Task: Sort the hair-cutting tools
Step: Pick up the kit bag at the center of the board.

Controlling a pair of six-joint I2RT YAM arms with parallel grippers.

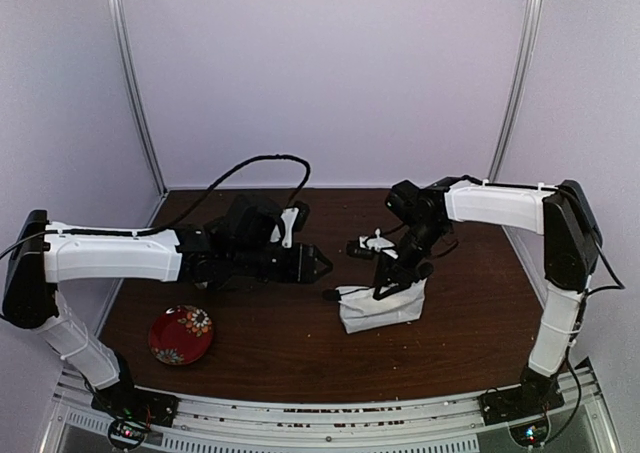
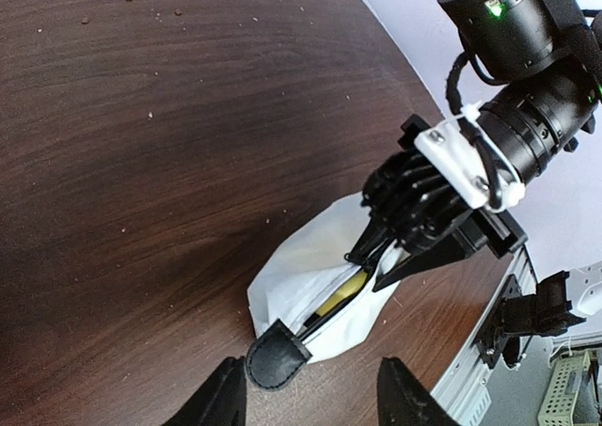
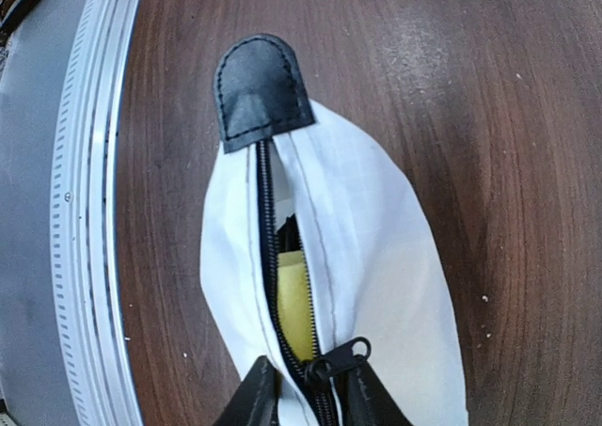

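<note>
Sorting is judged barely begun: the white black-zippered fabric pouch [image 3: 376, 257] is only part-opened, the left gripper [image 2: 310, 390] is spread apart, and the right gripper [image 3: 310, 402] is set around the black zipper pull [image 3: 339, 358], though whether it is clamped cannot be told.

Item count
We count one white pouch [image 1: 382, 306], one yellow sponge block [image 3: 293, 299] and one red plate [image 1: 181, 334].

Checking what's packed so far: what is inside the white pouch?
Through the open zipper of the white pouch, a yellow block and a dark item above it show. Fabric covers everything else inside.
</note>
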